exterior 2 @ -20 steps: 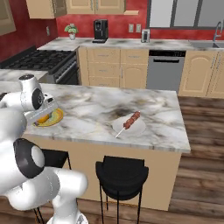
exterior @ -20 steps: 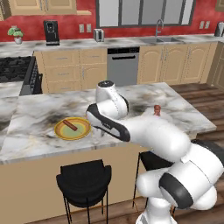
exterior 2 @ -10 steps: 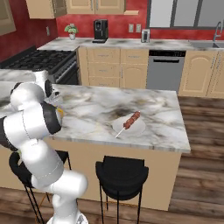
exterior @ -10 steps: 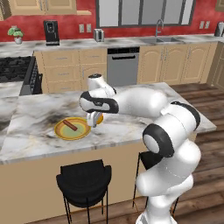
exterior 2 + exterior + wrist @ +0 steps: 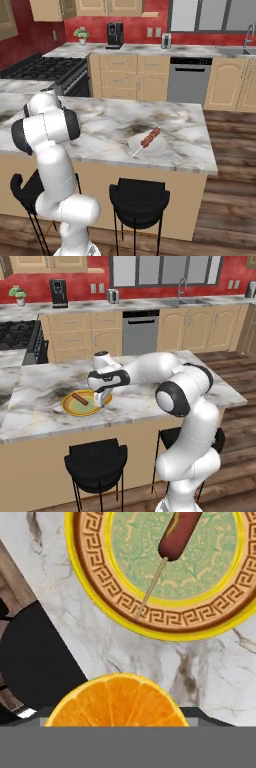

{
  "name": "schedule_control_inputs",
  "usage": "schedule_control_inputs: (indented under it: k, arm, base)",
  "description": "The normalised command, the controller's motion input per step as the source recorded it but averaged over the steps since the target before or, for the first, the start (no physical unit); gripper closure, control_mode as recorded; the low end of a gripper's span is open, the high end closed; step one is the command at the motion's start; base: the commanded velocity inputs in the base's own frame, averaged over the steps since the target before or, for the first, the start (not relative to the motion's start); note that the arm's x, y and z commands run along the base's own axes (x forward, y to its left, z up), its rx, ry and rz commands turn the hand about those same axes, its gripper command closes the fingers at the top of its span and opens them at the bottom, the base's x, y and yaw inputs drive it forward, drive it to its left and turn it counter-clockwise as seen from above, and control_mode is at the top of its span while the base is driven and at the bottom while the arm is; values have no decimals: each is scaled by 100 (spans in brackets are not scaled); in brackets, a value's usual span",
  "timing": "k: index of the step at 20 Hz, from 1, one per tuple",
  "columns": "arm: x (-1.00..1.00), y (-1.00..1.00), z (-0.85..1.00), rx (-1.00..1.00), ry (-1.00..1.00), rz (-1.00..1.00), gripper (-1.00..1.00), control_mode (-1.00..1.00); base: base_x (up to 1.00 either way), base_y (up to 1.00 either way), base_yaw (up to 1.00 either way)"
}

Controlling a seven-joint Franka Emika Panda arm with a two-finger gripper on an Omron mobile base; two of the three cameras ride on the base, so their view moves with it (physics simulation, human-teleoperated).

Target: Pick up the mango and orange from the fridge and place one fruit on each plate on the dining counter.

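The gripper hung low at the yellow plate's near-right rim, close to the worktop's front edge, jaws pinching the orange between them. From the hand view the orange sat over bare marble just short of the rim, not over the plate. Risk: released there, it would likely land on the worktop or clip the rim and roll toward the front edge. Going in deeper could knock the sausage on its stick. The white plate with the skewer sat well apart toward the right end.
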Motion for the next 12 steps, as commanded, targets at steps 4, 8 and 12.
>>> schedule_control_inputs:
  k: [4, 8, 12]
  arm:
    - [53, 39, -22, 0, 10, 1, 100, -100]
    - [52, 36, -17, 0, 12, 0, 100, -100]
    - [62, 12, -20, 0, 10, 3, 100, -100]
  base:
    - [0, 0, 0]
    - [0, 0, 0]
    - [0, 0, 0]
